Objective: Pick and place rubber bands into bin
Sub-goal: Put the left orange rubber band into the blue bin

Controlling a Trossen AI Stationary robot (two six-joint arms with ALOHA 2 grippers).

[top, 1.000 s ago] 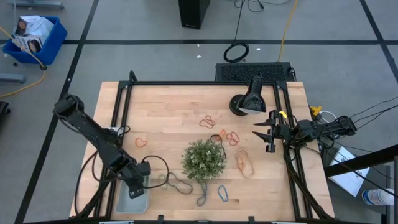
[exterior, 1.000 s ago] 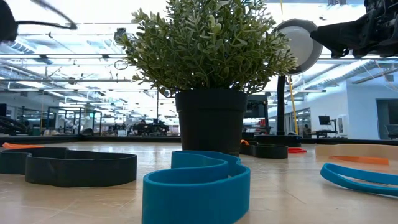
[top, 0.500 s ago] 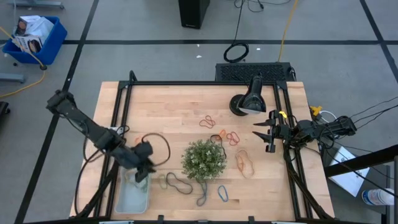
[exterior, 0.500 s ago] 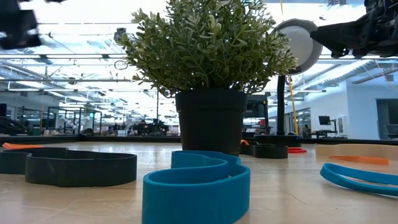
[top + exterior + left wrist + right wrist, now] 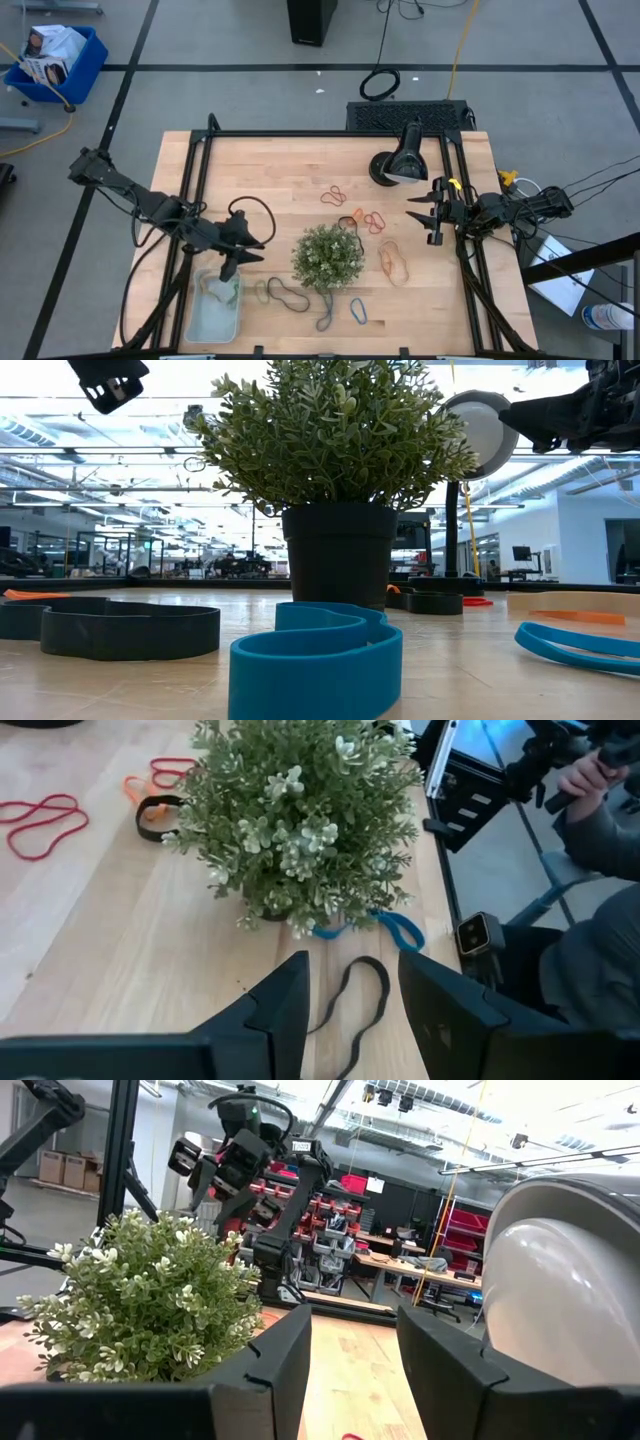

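Seen from above, the left pincer hung over the wooden bench with its fingers apart and empty, between the pale bin at the near left corner and the plant. Rubber bands lay scattered on the bench around the plant, orange-red ones beyond it, a tan one to its right and a blue one nearer the front edge. The right pincer waited at the bench's right edge, fingers spread, beside a black lamp. At bench level, a blue band and a dark band lay before the plant's black pot. From the left wrist, open fingers framed a dark band lying next to the plant. From the right wrist, parted fingers faced the open bench between the plant and the lamp.
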